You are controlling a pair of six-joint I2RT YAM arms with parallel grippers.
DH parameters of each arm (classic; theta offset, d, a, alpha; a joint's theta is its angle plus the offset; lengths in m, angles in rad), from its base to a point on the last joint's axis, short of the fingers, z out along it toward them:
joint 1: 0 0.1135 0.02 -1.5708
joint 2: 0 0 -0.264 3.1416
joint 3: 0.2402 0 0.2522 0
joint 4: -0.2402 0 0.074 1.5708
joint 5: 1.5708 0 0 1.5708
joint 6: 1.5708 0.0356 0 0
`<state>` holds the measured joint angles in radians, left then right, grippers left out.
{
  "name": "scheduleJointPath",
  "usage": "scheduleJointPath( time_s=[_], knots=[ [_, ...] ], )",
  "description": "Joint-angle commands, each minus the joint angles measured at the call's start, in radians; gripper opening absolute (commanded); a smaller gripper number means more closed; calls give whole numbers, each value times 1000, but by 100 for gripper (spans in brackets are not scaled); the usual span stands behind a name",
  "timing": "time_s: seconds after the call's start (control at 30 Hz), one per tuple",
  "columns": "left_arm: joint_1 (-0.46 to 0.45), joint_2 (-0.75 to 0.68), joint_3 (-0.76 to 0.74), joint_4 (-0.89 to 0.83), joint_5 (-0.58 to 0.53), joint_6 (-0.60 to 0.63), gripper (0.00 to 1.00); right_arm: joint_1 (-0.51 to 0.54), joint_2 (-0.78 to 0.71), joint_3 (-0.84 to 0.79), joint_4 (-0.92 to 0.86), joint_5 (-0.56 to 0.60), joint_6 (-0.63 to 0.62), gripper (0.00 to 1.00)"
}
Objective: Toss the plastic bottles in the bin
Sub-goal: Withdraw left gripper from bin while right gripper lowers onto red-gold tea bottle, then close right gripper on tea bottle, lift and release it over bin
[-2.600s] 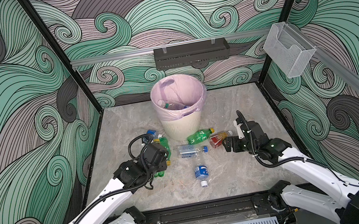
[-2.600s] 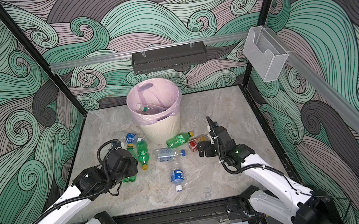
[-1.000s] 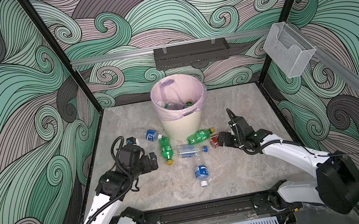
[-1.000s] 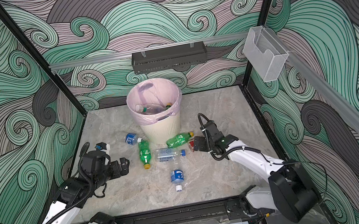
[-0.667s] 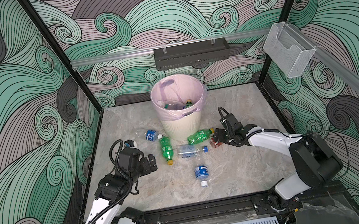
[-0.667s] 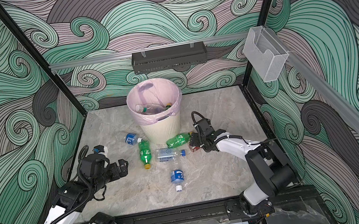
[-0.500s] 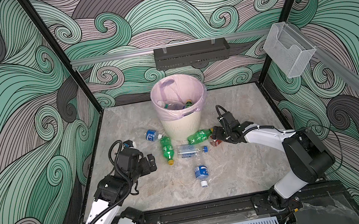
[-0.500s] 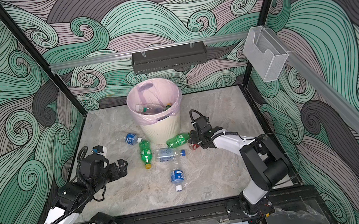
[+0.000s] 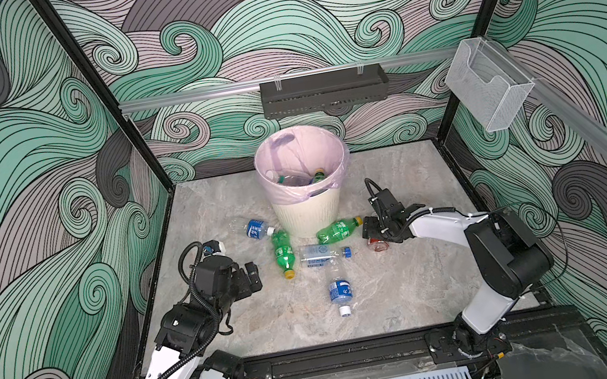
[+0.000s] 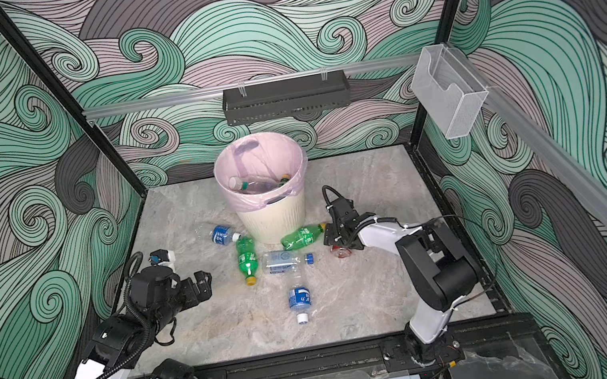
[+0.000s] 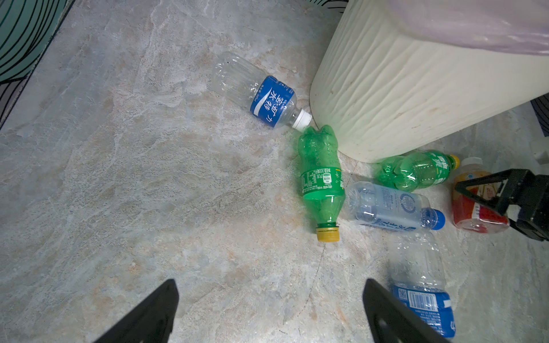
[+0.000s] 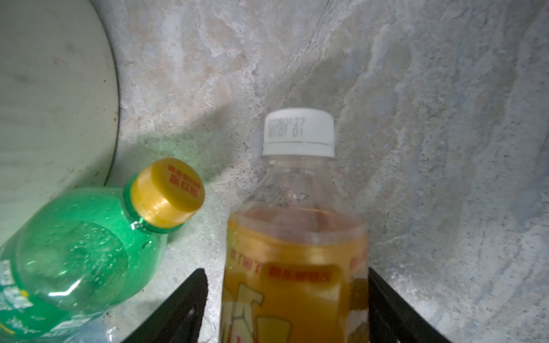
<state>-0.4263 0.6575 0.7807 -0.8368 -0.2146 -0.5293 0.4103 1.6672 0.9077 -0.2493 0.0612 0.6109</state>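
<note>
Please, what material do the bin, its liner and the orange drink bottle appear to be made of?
Bin: probably rigid plastic, matte cream, with moulded vertical ribs.
Liner: thin glossy pink film, wrinkled and folded over the rim.
Orange drink bottle: clear glossy plastic, orange wrap label around it.

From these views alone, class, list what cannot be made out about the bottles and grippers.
- Orange drink bottle: both top views, mostly under the right gripper.
- Its base, finger contact: right wrist view, below the bottom edge.
- Bottles in the bin: both top views, too small to count.
- Blue-labelled water bottle: left wrist view, partly behind the left gripper.
</note>
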Motion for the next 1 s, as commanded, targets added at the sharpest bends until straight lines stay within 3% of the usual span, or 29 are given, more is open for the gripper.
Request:
scheduleJointPath(
  time_s=[0.0,0.23,0.53,0.97],
  knots=[
    [6,3,0,-13,-24,-16,99,-3,-8,0,-16,-18,-48,74],
    [6,7,-2,-12,-25,-17,99,-4,-13,2,-66,8,-104,70],
    [6,3,-3,-15,-29,-19,99,-5,-35,-4,-92,-10,-129,55],
    [6,28,-9,-5,-32,-31,99,-5,-288,-90,-175,-62,-148,50]
  ],
)
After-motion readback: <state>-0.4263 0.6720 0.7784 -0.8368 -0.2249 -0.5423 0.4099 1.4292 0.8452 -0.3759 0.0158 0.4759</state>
